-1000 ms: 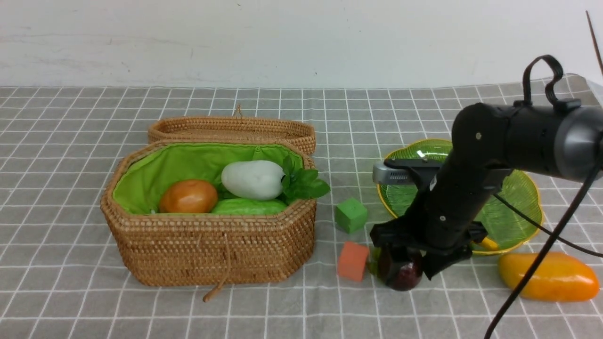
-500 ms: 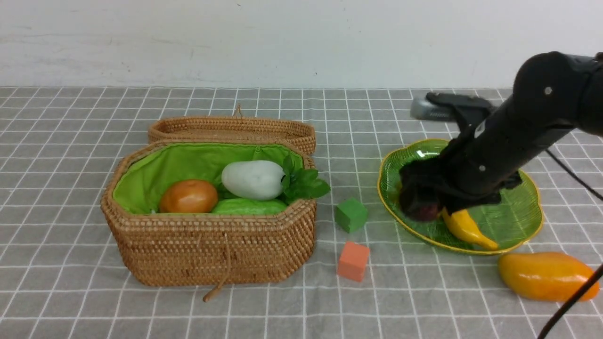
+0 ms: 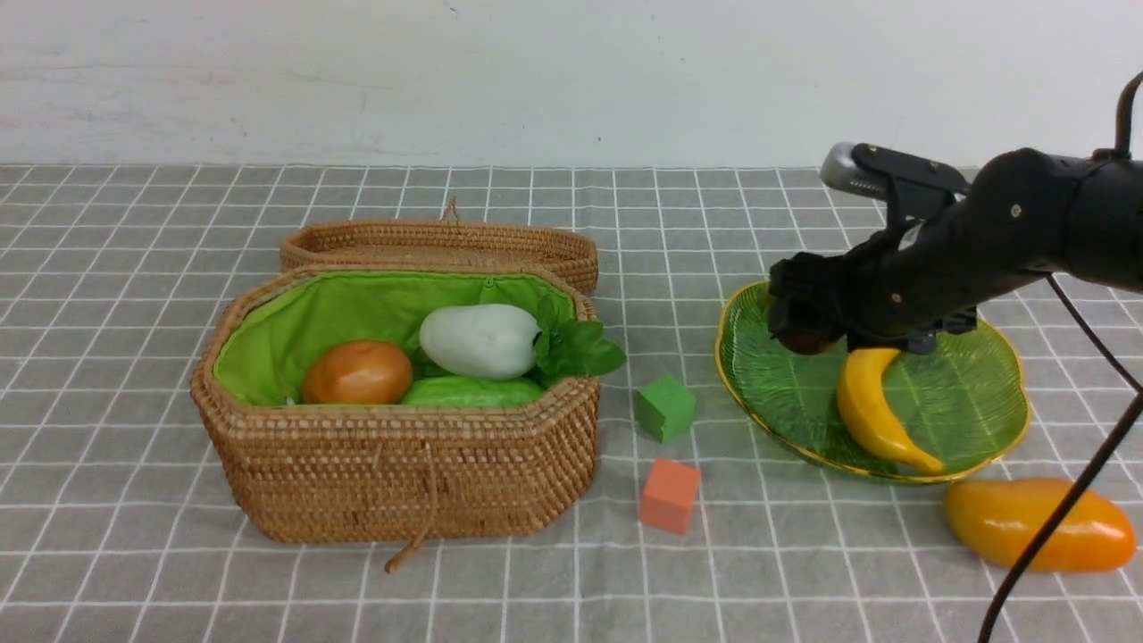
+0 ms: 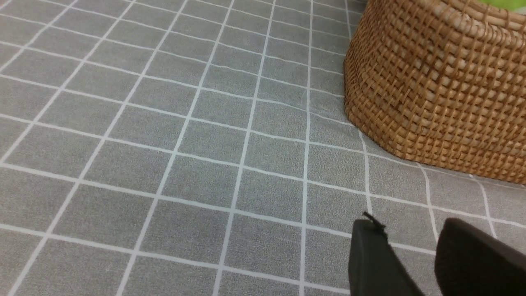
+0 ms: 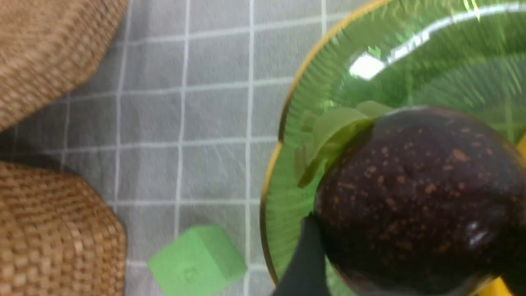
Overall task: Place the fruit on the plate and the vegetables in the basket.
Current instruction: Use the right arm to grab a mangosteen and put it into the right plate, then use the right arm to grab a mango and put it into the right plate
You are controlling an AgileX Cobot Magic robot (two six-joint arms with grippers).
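Mangosteen (image 5: 415,197) speckled up close, mango (image 3: 1040,525) front-only

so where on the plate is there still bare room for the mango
The plate's right half, beyond the banana, lies bare. Its near-left part, between the rim and the banana, is free too. The far-left is crowded: the right claw holds the mangosteen there.

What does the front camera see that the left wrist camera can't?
Only the front view shows the green glass plate, curved yellow banana, oblong orange mango and the right gripper holding the dark purple mangosteen. Only the left wrist view shows the left gripper, low over the cloth. Both show the woven rattan basket.
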